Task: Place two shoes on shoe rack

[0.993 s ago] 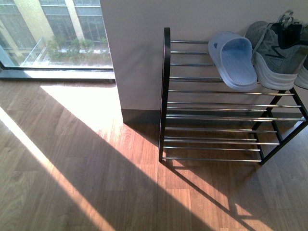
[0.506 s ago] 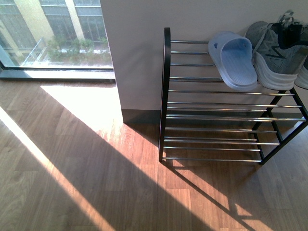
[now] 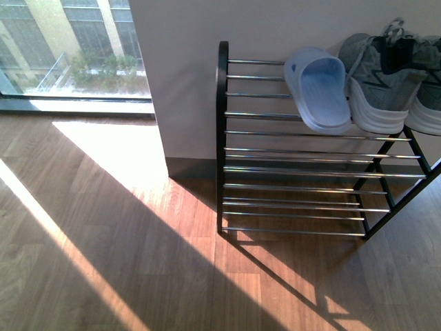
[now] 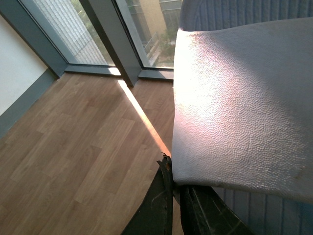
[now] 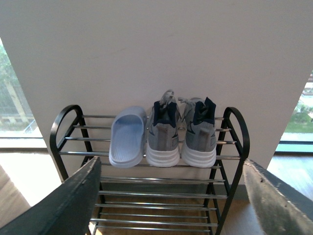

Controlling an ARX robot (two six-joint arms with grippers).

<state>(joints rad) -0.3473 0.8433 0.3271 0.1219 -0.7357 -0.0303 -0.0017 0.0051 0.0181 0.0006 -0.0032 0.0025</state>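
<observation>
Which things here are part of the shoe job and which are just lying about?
Job:
left sneaker, on the top shelf
right sneaker, beside it
rack

Lying about:
slipper, on the top shelf left of the sneakers
right sneaker, beside it

The shoe rack stands on a wooden floor against a white wall, its black arched ends joined by thin chrome rods in several tiers. On the top tier lie three things side by side: a pale blue slipper on the left, then two other shoes, one grey sneaker just right of the slipper and the other sneaker at the right end. The lower tiers carry nothing visible.
</observation>
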